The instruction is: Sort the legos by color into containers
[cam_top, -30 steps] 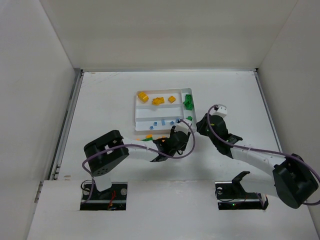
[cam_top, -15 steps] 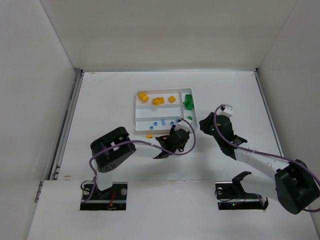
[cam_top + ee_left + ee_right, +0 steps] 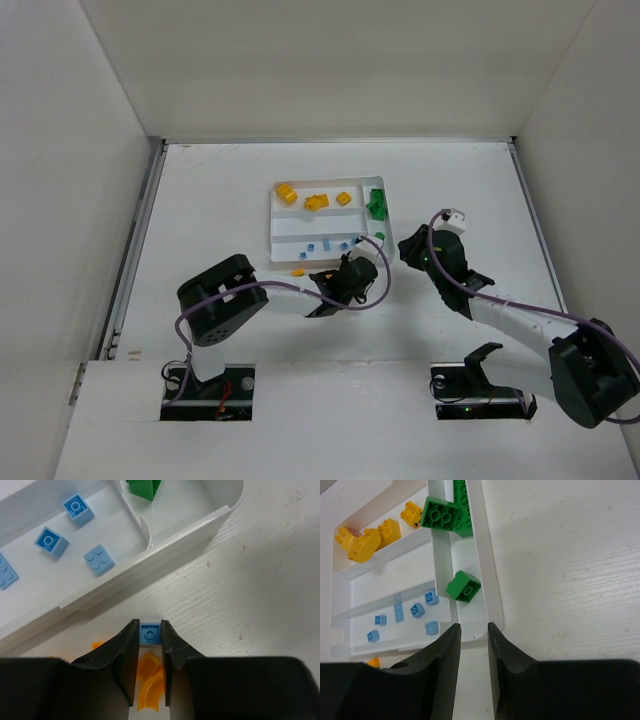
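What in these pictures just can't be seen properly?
Left wrist view: orange pieces next to the blue brick pinched by the left tool, mostly covered by its fingers; shape unclear.
Top view: that blue brick, hidden beneath the wrist.
Right wrist view: an orange brick half behind the right tool; the tray's far end cut off at the top edge.

My left gripper (image 3: 149, 626) pinches a blue brick (image 3: 150, 634) at its tips; my right gripper (image 3: 473, 628) hangs, jaws slightly apart.
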You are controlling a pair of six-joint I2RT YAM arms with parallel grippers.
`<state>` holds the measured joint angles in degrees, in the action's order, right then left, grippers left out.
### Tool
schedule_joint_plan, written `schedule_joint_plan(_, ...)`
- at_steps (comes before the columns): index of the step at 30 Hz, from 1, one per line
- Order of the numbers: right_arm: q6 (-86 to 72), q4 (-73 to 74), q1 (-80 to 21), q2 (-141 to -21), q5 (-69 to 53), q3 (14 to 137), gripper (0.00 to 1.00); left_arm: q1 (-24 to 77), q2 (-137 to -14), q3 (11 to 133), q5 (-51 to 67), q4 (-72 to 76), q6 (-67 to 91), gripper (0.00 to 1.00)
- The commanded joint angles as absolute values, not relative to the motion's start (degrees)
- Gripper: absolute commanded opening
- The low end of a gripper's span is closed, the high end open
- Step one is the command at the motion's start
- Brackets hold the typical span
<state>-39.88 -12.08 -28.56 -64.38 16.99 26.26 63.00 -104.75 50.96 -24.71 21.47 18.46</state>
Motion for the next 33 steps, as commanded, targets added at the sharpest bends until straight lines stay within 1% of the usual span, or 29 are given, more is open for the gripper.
schedule_joint_plan(1,-40.08,-15.38,-28.52,-64.34,16.79,26.37,0.34,62.62,-97.22,49.93,-24.87,22.41,18.98,0.15)
schedule_joint_plan(7,-39.64,-15.38,-28.69,-64.86,17.32,26.8,0.34,58.76,-90.27,48.52,-25.31,24.43,20.74,0.15)
schedule_joint_plan(12,-38.85,-15.38,-30.98,-66.18,17.66,27.77,0.35,51.12,-89.39,47.9,-25.32,24.43,25.74,0.16)
schedule_joint_plan(16,-38.23,-15.38,-32.12,-66.53,17.84,28.12,0.36,47.25,-90.35,47.72,-23.38,24.43,27.51,0.16)
schedule_joint_plan(23,-36.04,-15.91,-34.75,-68.2,17.31,29.35,0.36,44.87,-92.81,47.73,-23.73,23.2,27.95,0.17)
schedule_joint_plan(28,-33.14,-15.21,-38.97,-72.06,17.23,31.99,0.41,44.78,-93.78,47.11,-24.08,22.32,28.48,0.19)
schedule_joint_plan(33,-29.98,-14.5,-43.1,-75.23,17.05,34.27,0.43,44.95,-94.31,46.14,-24.17,22.24,29.27,0.2)
